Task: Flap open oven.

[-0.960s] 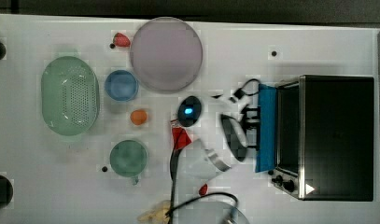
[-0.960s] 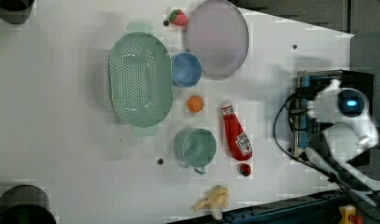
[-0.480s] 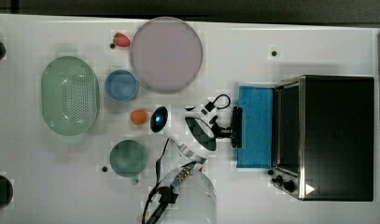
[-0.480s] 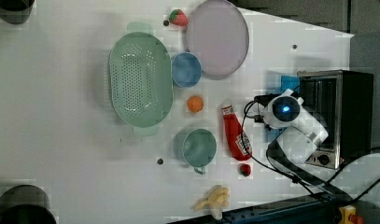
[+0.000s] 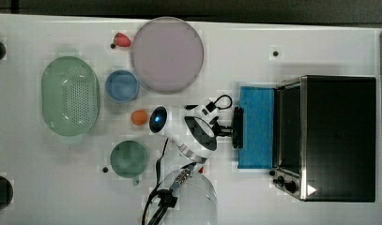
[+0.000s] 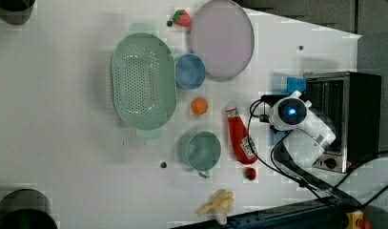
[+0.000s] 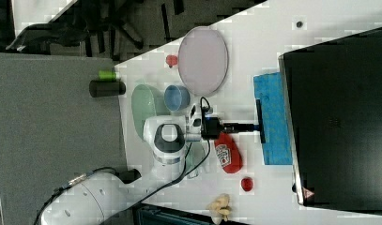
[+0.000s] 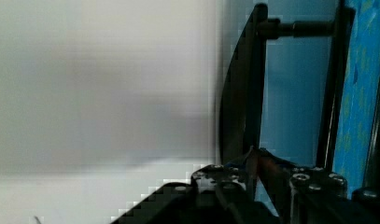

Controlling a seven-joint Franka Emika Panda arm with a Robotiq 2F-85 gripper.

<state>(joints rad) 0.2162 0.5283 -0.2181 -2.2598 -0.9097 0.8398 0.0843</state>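
We see the oven (image 5: 336, 136) with its blue glass door (image 5: 256, 125) folded down at a slant above the white table (image 5: 296, 42). The gripper (image 5: 232, 129) reaches the door's dark bar handle (image 5: 237, 127), at the door's outer edge, its fingers closed narrowly around the bar. A ketchup bottle (image 7: 227, 153) lies just beside the gripper.

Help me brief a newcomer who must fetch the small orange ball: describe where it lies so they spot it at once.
Start at the big green perforated basket on the top view's left of the white table. Just to the top view's right of it lie a blue bowl and a green mug; the orange ball sits between these two. It is the only orange thing, and smaller than either.
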